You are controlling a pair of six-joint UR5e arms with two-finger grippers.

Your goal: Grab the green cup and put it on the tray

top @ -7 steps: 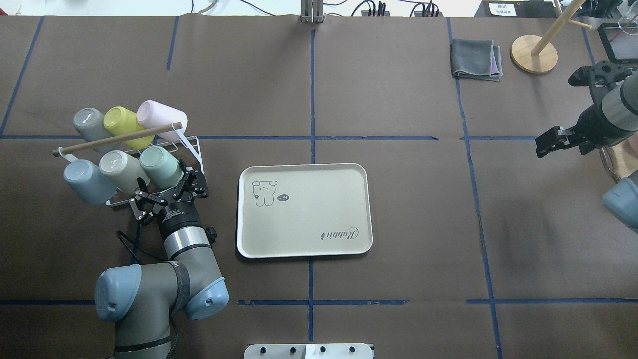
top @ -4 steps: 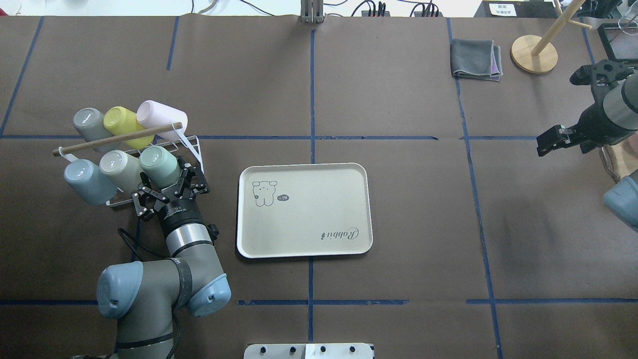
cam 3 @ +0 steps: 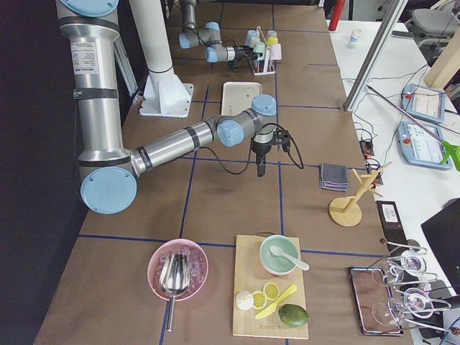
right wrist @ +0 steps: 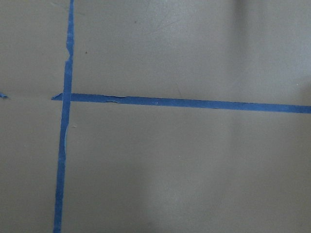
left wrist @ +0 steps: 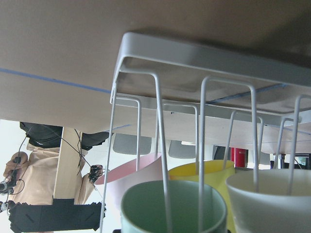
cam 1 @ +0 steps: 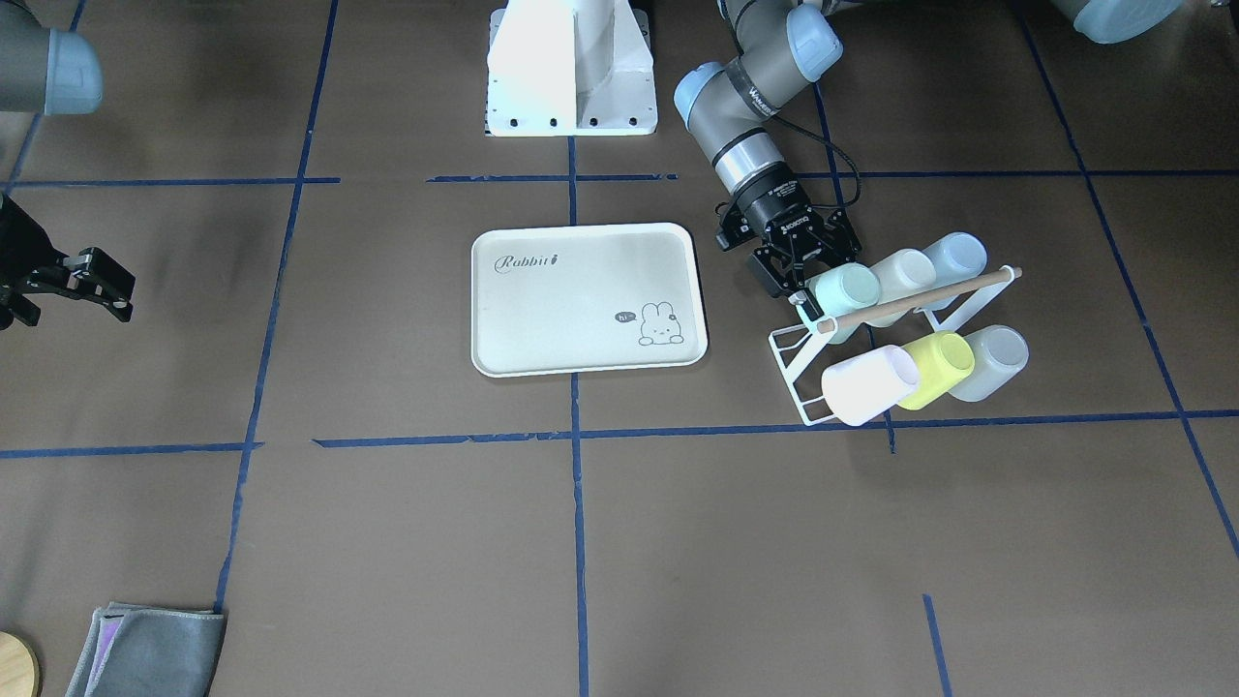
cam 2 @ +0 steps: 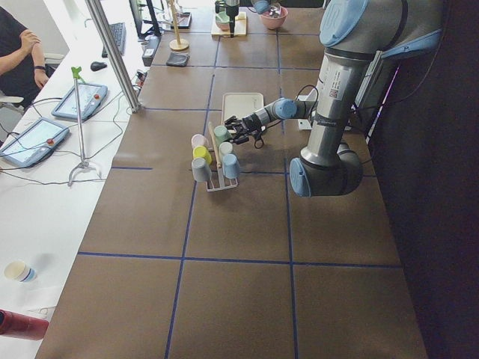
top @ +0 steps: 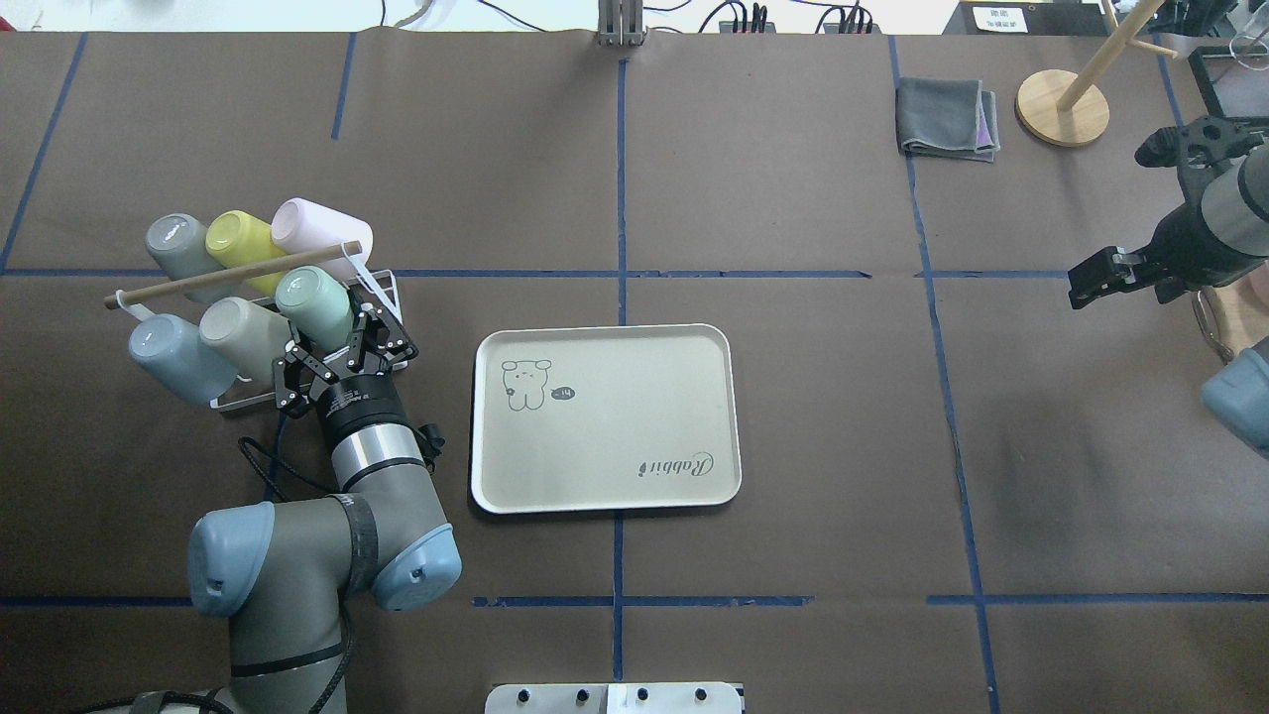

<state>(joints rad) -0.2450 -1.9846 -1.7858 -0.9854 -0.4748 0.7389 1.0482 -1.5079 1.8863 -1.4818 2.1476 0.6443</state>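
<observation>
The green cup [top: 312, 302] hangs mouth-down on a peg of the white wire rack [top: 385, 290], at the rack's end nearest the tray. My left gripper [top: 335, 335] is shut on the cup near its mouth and holds it raised along the peg. In the left wrist view the cup's open mouth [left wrist: 172, 206] fills the bottom centre, with a wire peg still inside it. The cream tray [top: 605, 446] lies flat just to the right of the rack and holds nothing. My right gripper [top: 1076, 295] hangs open and empty over bare table at the far right.
The rack also holds yellow [top: 238, 238], pink [top: 322, 226], grey [top: 178, 243], blue [top: 164, 352] and beige [top: 238, 332] cups under a wooden dowel [top: 228, 275]. A folded grey cloth [top: 947, 117] and a wooden stand [top: 1061, 107] sit at the far right.
My left gripper moved forward onto the green cup and closed on it. The cup has shifted up along its peg. The right arm has barely moved.
</observation>
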